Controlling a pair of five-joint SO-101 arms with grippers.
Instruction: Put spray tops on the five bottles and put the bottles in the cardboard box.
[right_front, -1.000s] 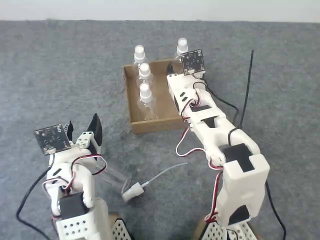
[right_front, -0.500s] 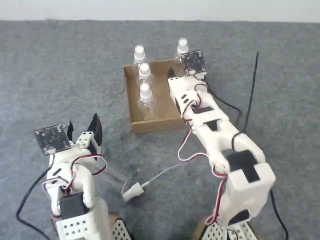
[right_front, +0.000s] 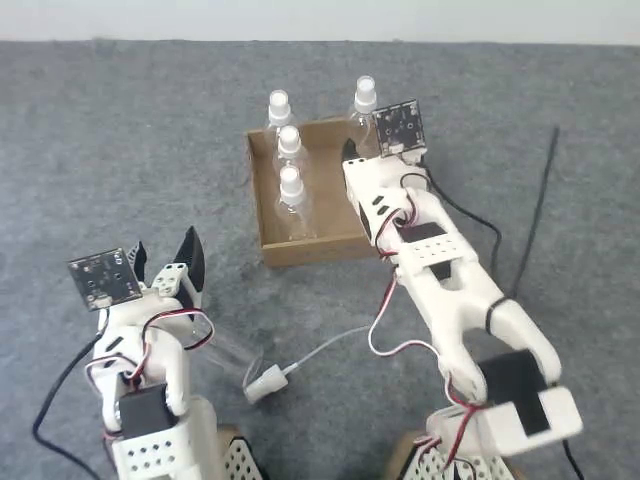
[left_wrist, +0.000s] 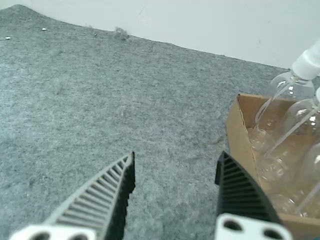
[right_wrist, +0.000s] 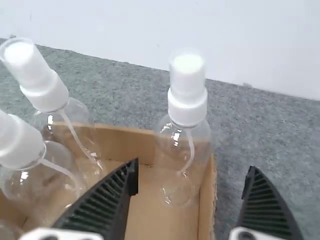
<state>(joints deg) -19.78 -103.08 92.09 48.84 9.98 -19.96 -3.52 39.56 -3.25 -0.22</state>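
The cardboard box (right_front: 272, 252) sits mid-table. Two capped bottles (right_front: 290, 190) stand along its left side, a third (right_front: 278, 108) at its far left corner. A fourth capped bottle (right_front: 364, 100) stands at the far right corner, just inside the box wall (right_wrist: 208, 190) in the right wrist view. My right gripper (right_front: 362, 150) hangs open over the box's right side, its fingers either side of that bottle (right_wrist: 186, 105) and short of it. A clear uncapped bottle (right_front: 228, 350) lies beside my left arm, with a loose spray top (right_front: 266, 384) next to it. My left gripper (left_wrist: 176, 160) is open above bare carpet.
Grey carpet covers the table up to a white wall at the back. The spray top's thin tube (right_front: 330, 345) trails toward the right arm. Black cables (right_front: 530, 230) run along the right arm's right side. The box's near left corner (left_wrist: 240, 130) lies to the right of my left gripper.
The right arm has swung to the right, and its gripper has shifted slightly right and back, away from the far right bottle. The left arm has not moved.
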